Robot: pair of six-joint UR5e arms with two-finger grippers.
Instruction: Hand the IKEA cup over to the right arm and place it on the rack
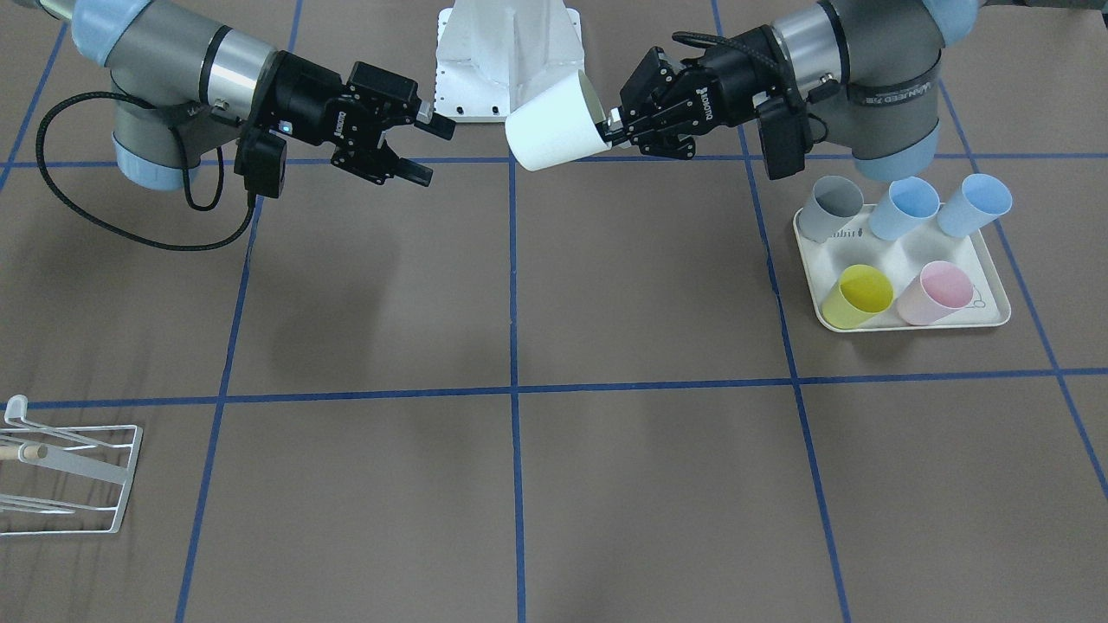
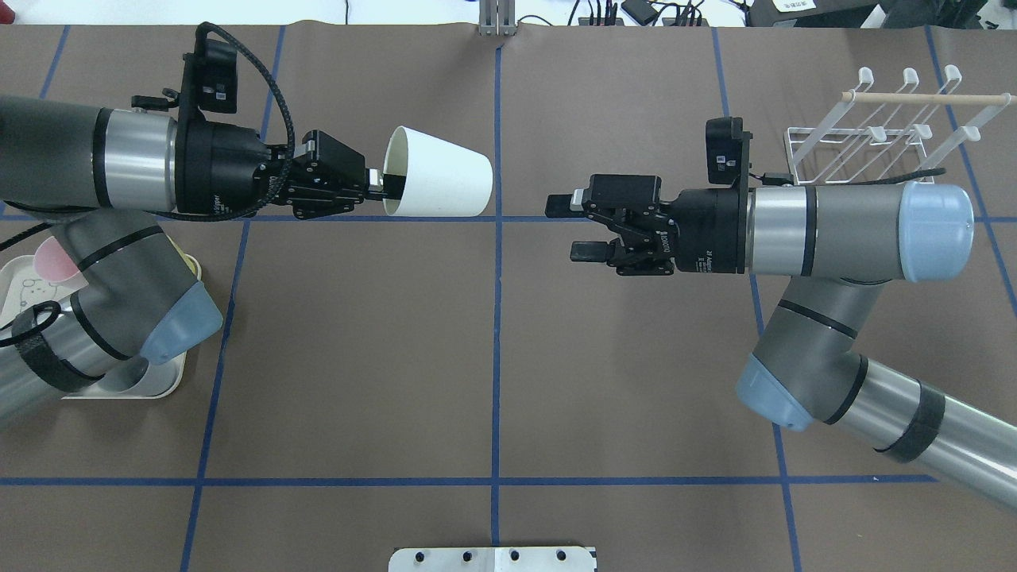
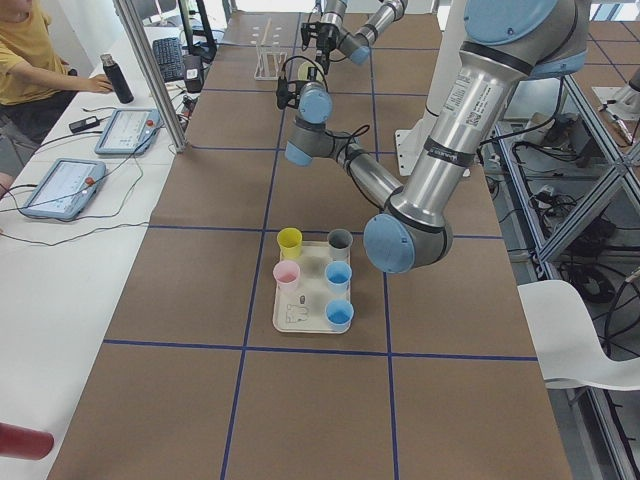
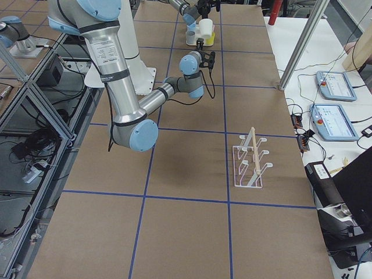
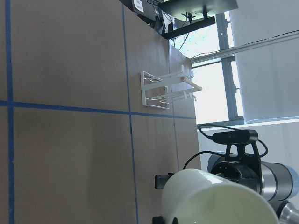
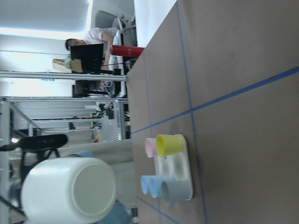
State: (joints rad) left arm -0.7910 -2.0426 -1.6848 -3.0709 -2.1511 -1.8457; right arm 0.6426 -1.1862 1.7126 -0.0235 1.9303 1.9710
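White cup (image 2: 441,183) clamped at rim by left gripper (image 2: 380,187); right gripper (image 2: 566,229) spread wide.

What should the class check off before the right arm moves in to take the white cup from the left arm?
1. Left gripper clamped on the rim of the white cup: ok.
2. Cup's closed base turned toward the right gripper: ok.
3. Right gripper's jaws spread apart: ok.
4. Right gripper around the cup: not ok, a clear gap separates them.
5. Rack upright on the right arm's side, with no cups on its prongs: ok.
6. Jaws spread wide enough for the cup's base: cannot tell.
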